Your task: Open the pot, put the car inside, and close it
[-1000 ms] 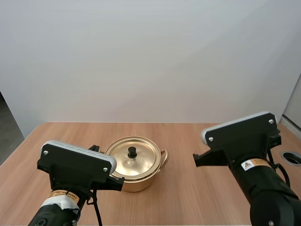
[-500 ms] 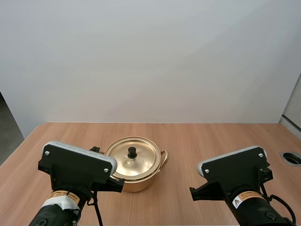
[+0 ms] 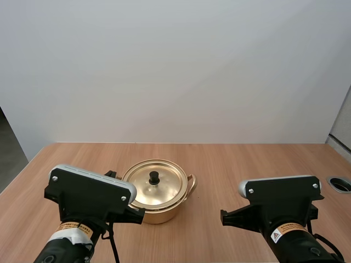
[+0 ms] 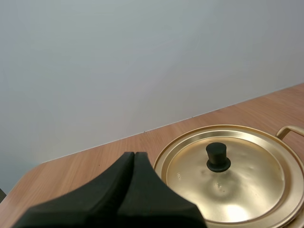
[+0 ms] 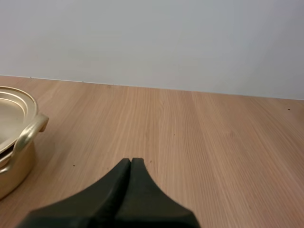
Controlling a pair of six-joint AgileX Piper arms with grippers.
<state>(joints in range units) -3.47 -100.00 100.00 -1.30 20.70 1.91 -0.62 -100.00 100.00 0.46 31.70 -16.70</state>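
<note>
A golden pot (image 3: 158,189) stands on the wooden table, left of centre, with its lid (image 3: 155,185) on and a black knob (image 3: 154,176) on top. In the left wrist view my left gripper (image 4: 134,154) is shut on nothing, its fingers together as one dark wedge just short of the lid (image 4: 228,173) and its knob (image 4: 217,156). My right gripper (image 5: 131,161) is also shut on nothing and hangs over bare wood, to the right of the pot (image 5: 16,137) and its side handle (image 5: 29,133).
The wooden table (image 3: 230,164) stretches to the right of the pot. A round cable hole (image 3: 341,183) sits at the table's far right edge. A plain white wall rises behind the table.
My right arm has drawn back and down toward the near edge of the table. The left arm and the pot have not moved.
</note>
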